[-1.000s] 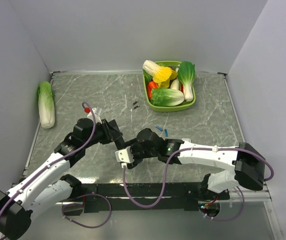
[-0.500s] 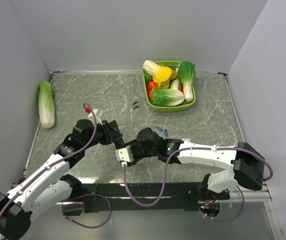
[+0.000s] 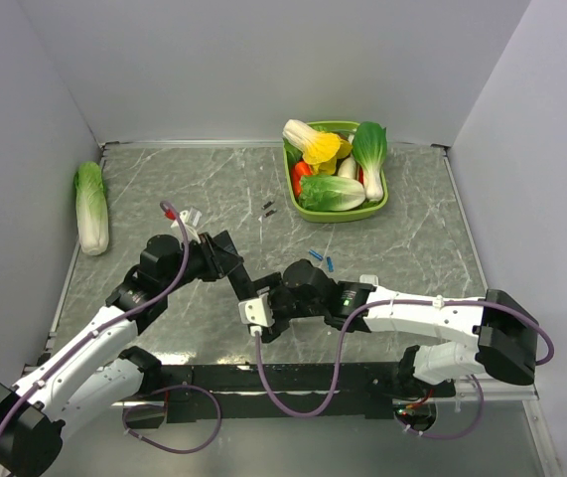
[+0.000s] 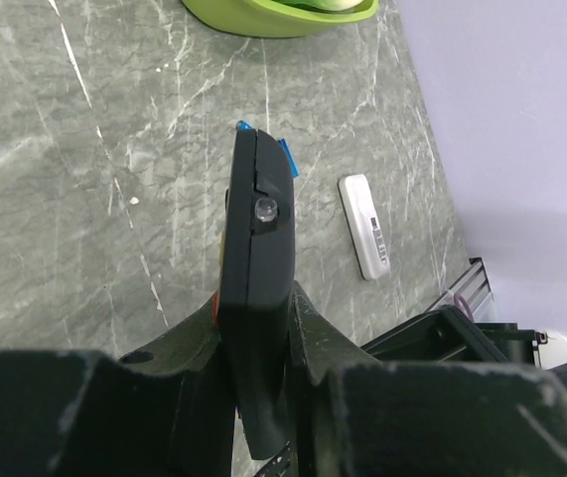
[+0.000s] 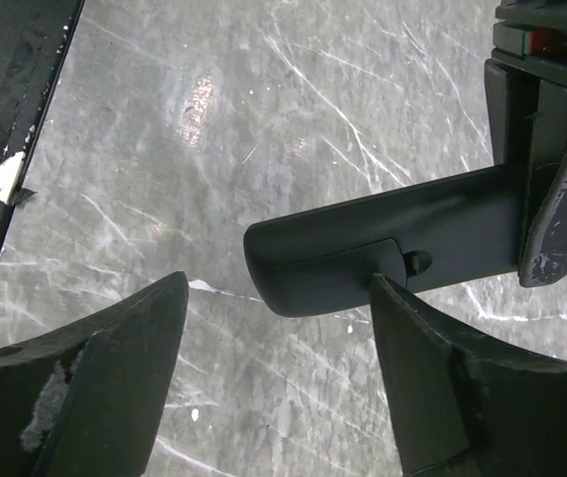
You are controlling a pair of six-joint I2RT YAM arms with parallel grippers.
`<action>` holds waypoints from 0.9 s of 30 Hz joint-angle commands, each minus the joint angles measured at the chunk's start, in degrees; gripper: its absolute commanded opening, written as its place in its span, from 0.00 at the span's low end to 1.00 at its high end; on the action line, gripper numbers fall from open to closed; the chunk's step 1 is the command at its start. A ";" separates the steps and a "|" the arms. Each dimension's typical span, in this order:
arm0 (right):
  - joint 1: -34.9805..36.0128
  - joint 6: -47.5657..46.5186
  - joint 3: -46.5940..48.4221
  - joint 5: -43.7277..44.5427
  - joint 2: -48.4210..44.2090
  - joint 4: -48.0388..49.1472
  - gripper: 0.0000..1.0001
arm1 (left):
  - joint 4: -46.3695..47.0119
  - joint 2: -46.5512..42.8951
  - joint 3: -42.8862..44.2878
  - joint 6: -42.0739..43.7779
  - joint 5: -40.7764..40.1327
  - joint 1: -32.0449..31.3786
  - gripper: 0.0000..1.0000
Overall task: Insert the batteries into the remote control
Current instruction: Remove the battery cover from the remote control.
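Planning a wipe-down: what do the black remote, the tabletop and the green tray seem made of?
The remote control: likely hard plastic, matte black, with moulded seams. The tabletop: grey marble look, white veins, soft glare; stone or printed laminate, unclear. The green tray: probably moulded plastic, smooth, uniform colour.

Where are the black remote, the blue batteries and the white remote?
black remote (image 4: 260,248): left wrist view, on its side edge, mid-length.
blue batteries (image 3: 315,254): top view, on the left one of the pair.
white remote (image 4: 365,226): left wrist view, middle of its face.

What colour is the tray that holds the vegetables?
The tray is lime green; the top view shows it best.
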 commanded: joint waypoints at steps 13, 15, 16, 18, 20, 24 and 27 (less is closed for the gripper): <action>0.36 -1.69 -0.24 2.01 -2.24 4.89 0.85 | 2.29 0.22 3.38 0.24 3.93 -0.01 0.01; 0.36 -1.69 -0.32 2.10 -1.97 5.15 0.85 | 2.29 0.31 3.56 0.24 4.10 -0.01 0.01; 0.27 -1.69 -0.15 1.67 -1.97 4.98 0.85 | 2.29 0.31 3.65 0.24 4.10 -0.01 0.01; 0.27 -1.78 0.20 1.49 -1.53 4.54 0.85 | 2.29 0.31 3.74 0.24 4.19 -0.01 0.01; 0.27 -1.78 0.38 0.79 -1.01 4.01 0.85 | 2.37 0.22 3.91 0.24 4.45 -0.01 0.01; 0.27 -1.87 1.17 -0.18 -0.57 3.05 0.85 | 2.63 0.75 4.26 0.33 5.07 -0.01 0.01; 0.36 -1.87 1.69 -1.59 -0.04 2.26 0.85 | 3.60 0.75 4.00 -0.19 5.60 -0.01 0.01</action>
